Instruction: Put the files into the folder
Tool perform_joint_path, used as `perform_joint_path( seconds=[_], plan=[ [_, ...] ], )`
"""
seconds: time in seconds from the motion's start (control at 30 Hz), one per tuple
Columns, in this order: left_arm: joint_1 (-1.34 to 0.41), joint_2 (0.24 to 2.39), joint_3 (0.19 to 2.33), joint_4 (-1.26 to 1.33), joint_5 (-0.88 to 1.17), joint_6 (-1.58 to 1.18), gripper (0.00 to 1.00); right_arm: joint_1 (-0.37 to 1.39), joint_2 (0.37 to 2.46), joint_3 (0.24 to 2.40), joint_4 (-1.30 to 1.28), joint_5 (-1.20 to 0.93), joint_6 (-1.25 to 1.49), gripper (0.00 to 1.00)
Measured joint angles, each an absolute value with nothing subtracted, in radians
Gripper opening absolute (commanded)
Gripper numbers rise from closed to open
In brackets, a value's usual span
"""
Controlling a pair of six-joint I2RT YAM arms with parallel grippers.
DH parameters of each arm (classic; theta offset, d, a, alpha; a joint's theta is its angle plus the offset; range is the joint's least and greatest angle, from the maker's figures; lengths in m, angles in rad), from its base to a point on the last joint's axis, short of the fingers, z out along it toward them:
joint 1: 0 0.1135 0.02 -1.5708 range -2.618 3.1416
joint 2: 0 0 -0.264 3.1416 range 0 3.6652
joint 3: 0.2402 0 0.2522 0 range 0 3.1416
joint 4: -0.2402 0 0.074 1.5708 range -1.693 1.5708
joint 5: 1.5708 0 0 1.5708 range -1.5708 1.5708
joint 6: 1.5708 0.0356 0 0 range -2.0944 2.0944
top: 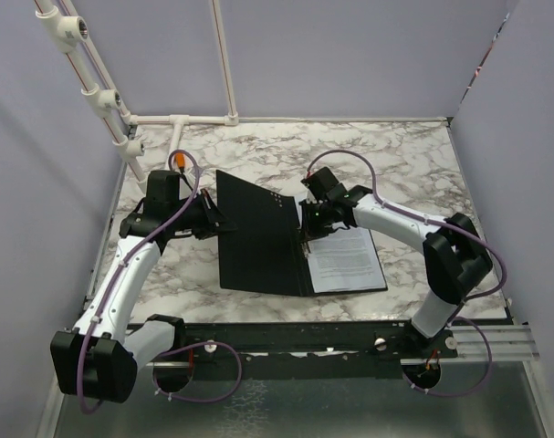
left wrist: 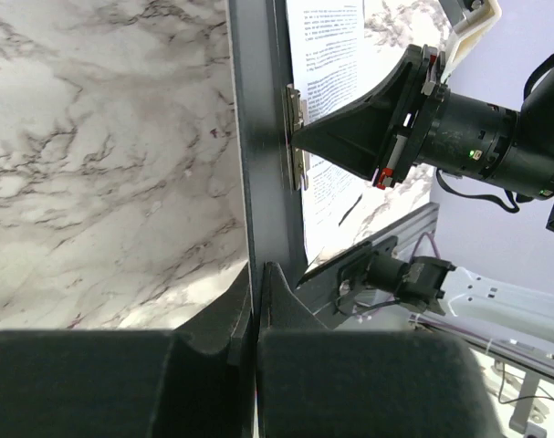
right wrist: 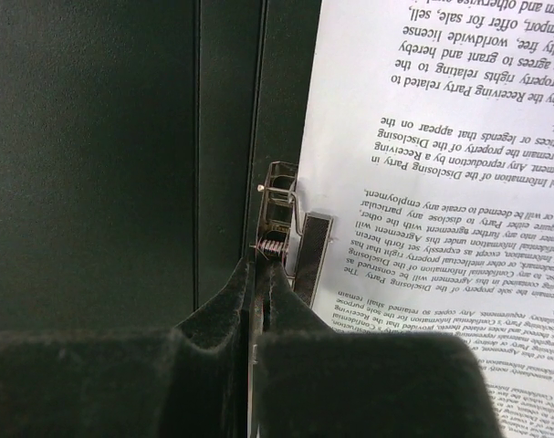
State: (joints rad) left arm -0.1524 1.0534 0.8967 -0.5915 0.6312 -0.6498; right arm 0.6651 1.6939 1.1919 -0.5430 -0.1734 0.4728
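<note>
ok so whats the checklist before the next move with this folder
1. Folder open, black inside showing: ok
2. Files lying on its right half beside the spine: ok
3. Left tool shut on the folder's left cover edge: ok
4. Right tool shut, tips at the metal clip: ok
5. Files' edge held under the metal clip: cannot tell
6. Folder closed over the files: not ok, not yet done
</note>
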Motion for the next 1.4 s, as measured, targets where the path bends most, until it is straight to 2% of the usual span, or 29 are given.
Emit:
perform_joint_path(
  seconds=[0.07,0.23,0.53,0.73,1.1,1.4],
  plan=[
    [-0.152,1.06,0.92,-0.64,0.609,-0.614,0.0,0.684,1.716,1.192,-0.524,-0.174,0.495,0.05],
    [-0.152,1.068,0.95,-0.723,0.563,-0.541,0.0,0.716,1.755,1.208,-0.506,-0.174,0.524,0.25],
    [-0.15,1.072,0.994,-0.851,0.47,-0.449,0.0,0.727,1.743,1.264,-0.507,-0.126,0.523,0.39],
    [-0.168,1.095,1.056,-0.908,0.42,-0.409,0.0,0.726,1.677,1.261,-0.549,-0.016,0.495,0.56],
    [-0.245,1.14,1.194,-1.007,0.266,-0.354,0.0,0.635,1.514,1.06,-0.567,0.069,0.454,0.69],
    [-0.281,1.169,1.274,-1.078,0.162,-0.333,0.0,0.514,1.439,0.883,-0.501,-0.076,0.448,0.78]
  ],
)
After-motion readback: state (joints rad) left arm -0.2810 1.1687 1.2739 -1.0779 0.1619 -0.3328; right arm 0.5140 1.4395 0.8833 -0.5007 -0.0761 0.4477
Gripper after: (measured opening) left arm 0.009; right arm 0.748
